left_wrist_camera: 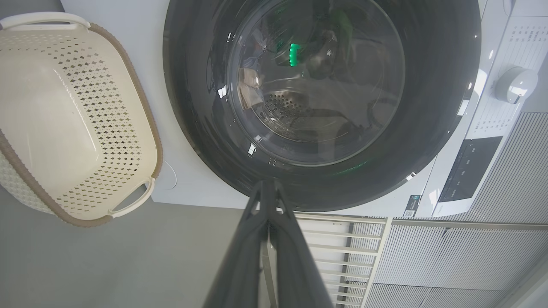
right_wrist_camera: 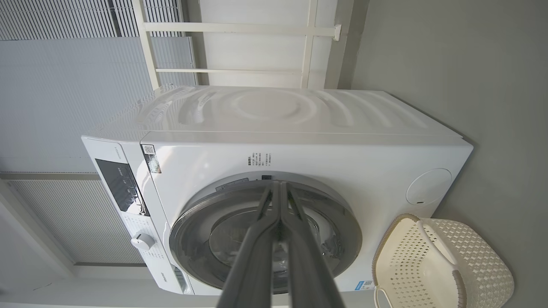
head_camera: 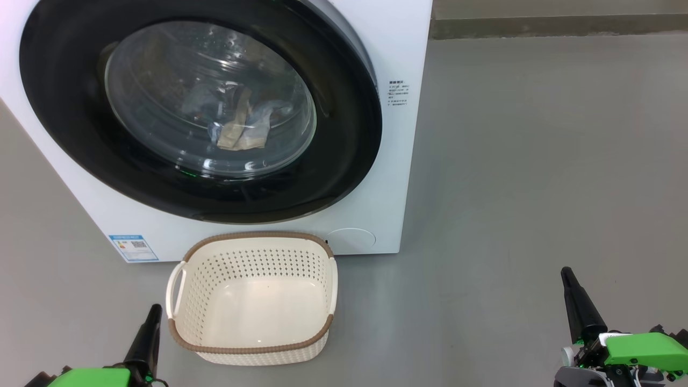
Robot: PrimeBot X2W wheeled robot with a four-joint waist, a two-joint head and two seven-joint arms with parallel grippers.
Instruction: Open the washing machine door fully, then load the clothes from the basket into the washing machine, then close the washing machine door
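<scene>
The white washing machine [head_camera: 408, 54] stands ahead, and its door [head_camera: 70, 123], with a black rim and a glass bowl, lies shut against the front. Through the glass I see clothes [head_camera: 242, 129] in the drum. On the floor just before the machine sits the basket [head_camera: 252, 235], with nothing in it. My left gripper [head_camera: 155, 309] is shut and holds nothing, low beside the basket's left end. My right gripper [head_camera: 566, 271] is shut and holds nothing, far to the right. In the left wrist view, the left gripper [left_wrist_camera: 267, 184] points at the door [left_wrist_camera: 428, 128], with the basket [left_wrist_camera: 85, 107] alongside. In the right wrist view, the right gripper [right_wrist_camera: 278, 185] points at the door [right_wrist_camera: 192, 226].
Bare grey floor [head_camera: 537, 161] stretches to the right of the machine, up to a wall base [head_camera: 559, 24]. The control panel with its knob [left_wrist_camera: 516, 83] is at the machine's top. Behind the machine are a white rail frame [right_wrist_camera: 239, 28] and slatted blinds.
</scene>
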